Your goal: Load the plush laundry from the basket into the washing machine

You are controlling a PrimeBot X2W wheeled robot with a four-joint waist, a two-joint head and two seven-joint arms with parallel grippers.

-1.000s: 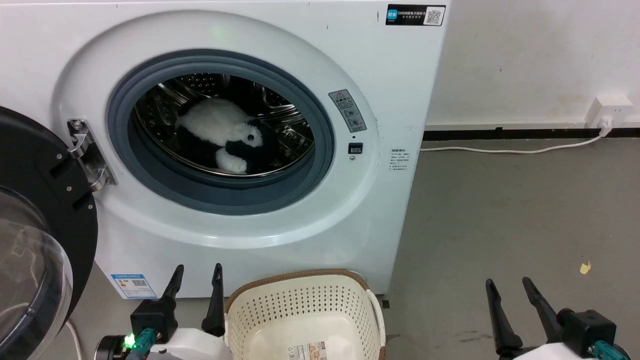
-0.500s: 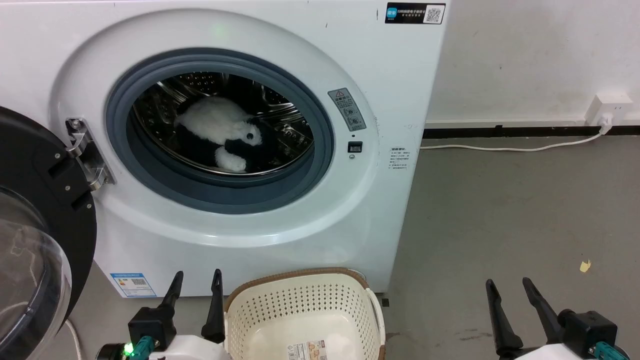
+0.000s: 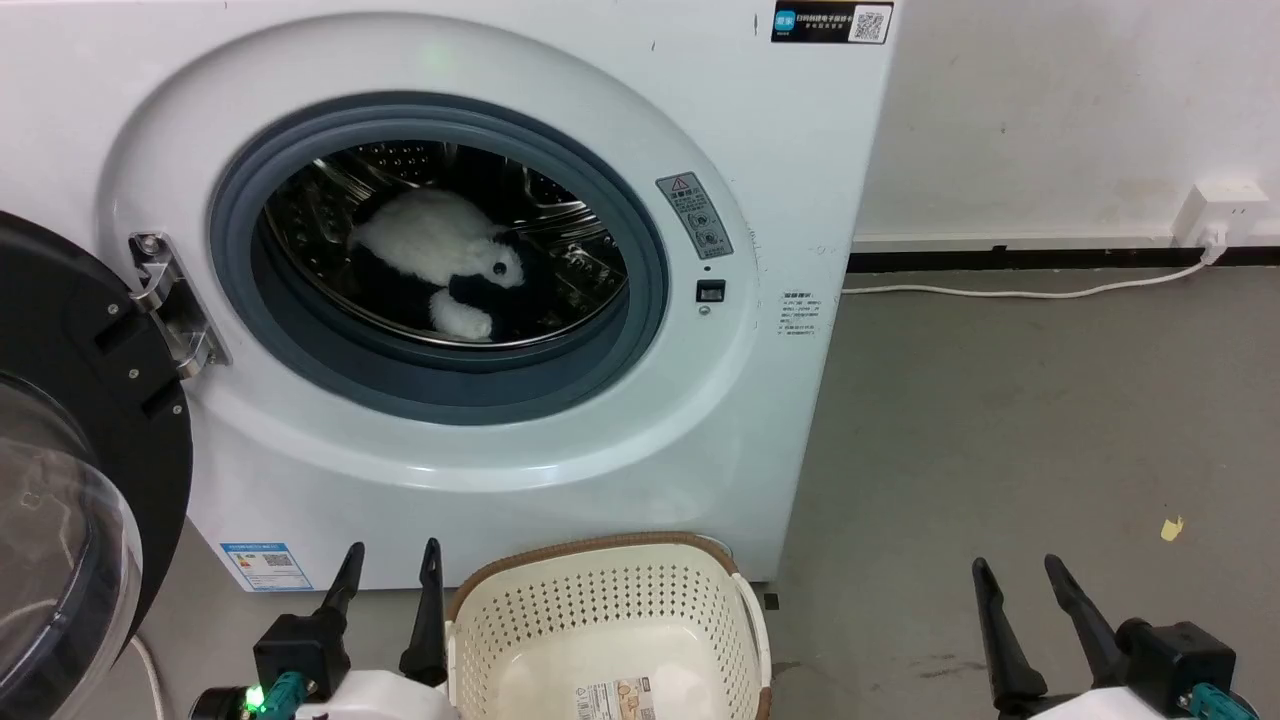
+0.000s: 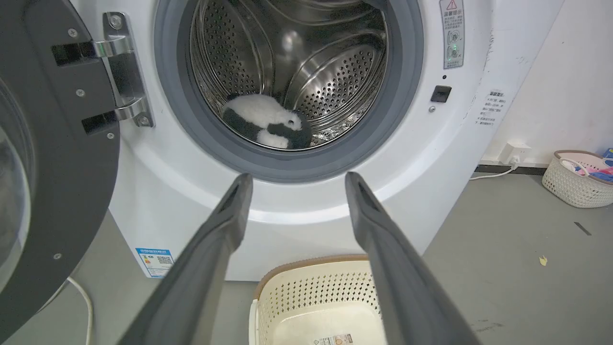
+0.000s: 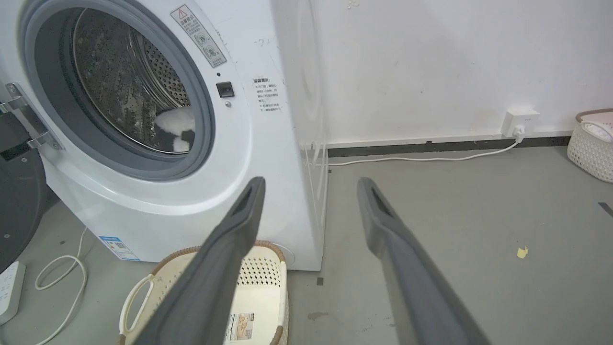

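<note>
2 wide: left fingers [image 3: 429,610], right fingers [image 3: 996,632] | panda [image 3: 440,245] in washer [image 3: 770,160] | basket [image 3: 600,546] below | door [image 3: 90,340] open

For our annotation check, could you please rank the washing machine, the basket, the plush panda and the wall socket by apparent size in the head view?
1. washing machine
2. basket, cut off by the bottom edge
3. plush panda, farther away inside the drum
4. wall socket, clearly smallest
</note>
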